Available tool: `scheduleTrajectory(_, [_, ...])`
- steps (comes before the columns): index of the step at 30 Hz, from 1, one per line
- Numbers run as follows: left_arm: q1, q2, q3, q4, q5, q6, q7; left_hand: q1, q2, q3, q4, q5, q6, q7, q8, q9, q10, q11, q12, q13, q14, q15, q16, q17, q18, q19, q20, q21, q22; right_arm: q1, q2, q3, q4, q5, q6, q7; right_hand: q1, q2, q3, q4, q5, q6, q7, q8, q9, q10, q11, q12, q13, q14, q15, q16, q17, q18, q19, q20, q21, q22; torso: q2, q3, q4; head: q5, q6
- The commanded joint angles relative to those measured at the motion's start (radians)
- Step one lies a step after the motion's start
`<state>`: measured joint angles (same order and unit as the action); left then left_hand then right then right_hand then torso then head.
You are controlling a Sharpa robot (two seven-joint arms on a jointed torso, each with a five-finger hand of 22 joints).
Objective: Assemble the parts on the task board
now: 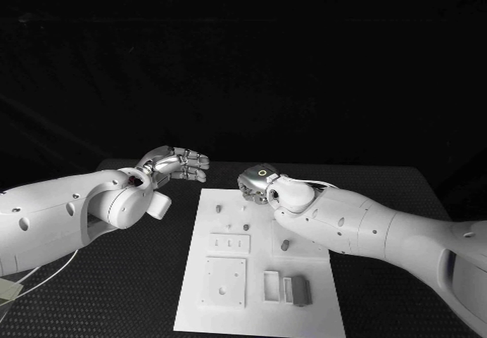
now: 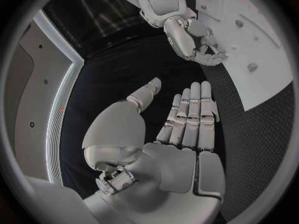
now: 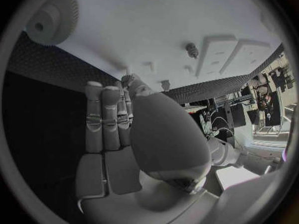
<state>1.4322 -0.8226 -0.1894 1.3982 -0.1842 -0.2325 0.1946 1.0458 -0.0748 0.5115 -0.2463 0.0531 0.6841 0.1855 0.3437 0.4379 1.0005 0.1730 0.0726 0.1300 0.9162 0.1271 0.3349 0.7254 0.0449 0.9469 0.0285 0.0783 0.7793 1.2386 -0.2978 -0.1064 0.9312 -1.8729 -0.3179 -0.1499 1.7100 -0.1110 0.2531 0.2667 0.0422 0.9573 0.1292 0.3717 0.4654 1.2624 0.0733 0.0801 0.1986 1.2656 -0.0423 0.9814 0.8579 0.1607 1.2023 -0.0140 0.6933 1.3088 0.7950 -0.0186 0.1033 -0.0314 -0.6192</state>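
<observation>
The white task board (image 1: 254,310) lies mid-table, also seen in the wrist views (image 2: 268,79) (image 3: 156,20). Small grey parts (image 1: 285,245) stand on it, and a toothed gear (image 3: 53,17) sits at one corner. My right hand (image 1: 259,184) hangs over the middle of the board's far edge, fingers curled down with the thumb against them (image 3: 124,114). A small peg-like piece (image 3: 127,78) shows at their tips; whether it is pinched I cannot tell. My left hand (image 1: 174,163) floats off the board's far left corner, palm flat and fingers spread (image 2: 187,119), holding nothing.
Raised square plates (image 1: 225,280) and a grey block (image 1: 298,289) occupy the board's near half. Another peg (image 3: 192,50) stands near the board's recesses. Black mat (image 1: 132,296) surrounds the board on both sides.
</observation>
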Motion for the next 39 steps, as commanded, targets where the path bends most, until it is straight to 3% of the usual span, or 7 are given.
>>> scheduleTrajectory(1, [0.003,0.0,0.001,0.002,0.003,0.001,0.005,-0.003,-0.008,0.0,0.005,-0.004,-0.006,0.025,-0.006,0.0,-0.003,0.007,-0.005,-0.001,-0.004,0.005,-0.006,0.002,0.005,-0.007,0.002,-0.006,0.001,-0.011,0.001,-0.006,-0.001,0.001,0.041,0.012,-0.003,0.019,0.009,-0.001,0.006,-0.001,0.003,0.004,0.006,0.002,-0.004,-0.001,0.004,-0.005,0.0,0.001,0.002,0.101,-0.006,-0.001,0.001,0.021,-0.001,-0.0007,0.0017,-0.003,0.001])
scheduleTrajectory(26, [0.003,-0.002,0.001,-0.002,0.003,0.001,0.003,-0.002,-0.007,0.0,0.005,-0.004,-0.007,0.023,-0.006,0.0,-0.005,0.006,-0.005,-0.002,-0.004,0.005,-0.008,0.004,0.005,-0.007,0.003,-0.007,0.001,-0.014,-0.006,-0.007,0.004,-0.024,-0.031,-0.022,-0.014,0.025,0.02,-0.026,0.006,0.014,-0.002,0.011,0.023,0.023,-0.013,0.006,0.019,-0.002,-0.01,0.01,0.008,0.101,-0.004,-0.003,0.016,0.022,0.0,0.0007,0.0029,-0.007,0.013])
scheduleTrajectory(39, [0.003,-0.004,0.001,-0.001,0.004,-0.001,0.001,-0.001,-0.008,0.0,0.006,-0.004,-0.01,0.022,-0.007,0.0,-0.008,0.004,-0.006,-0.003,-0.004,0.005,-0.009,0.006,0.005,-0.008,0.003,-0.007,0.002,-0.016,-0.035,-0.006,0.037,-0.038,-0.066,-0.028,-0.022,0.02,0.024,-0.035,0.006,0.018,-0.004,0.011,0.026,0.028,-0.015,0.006,0.023,0.002,-0.012,0.014,0.01,0.101,-0.002,-0.004,0.023,0.022,0.0,-0.0003,0.002,-0.007,0.014])
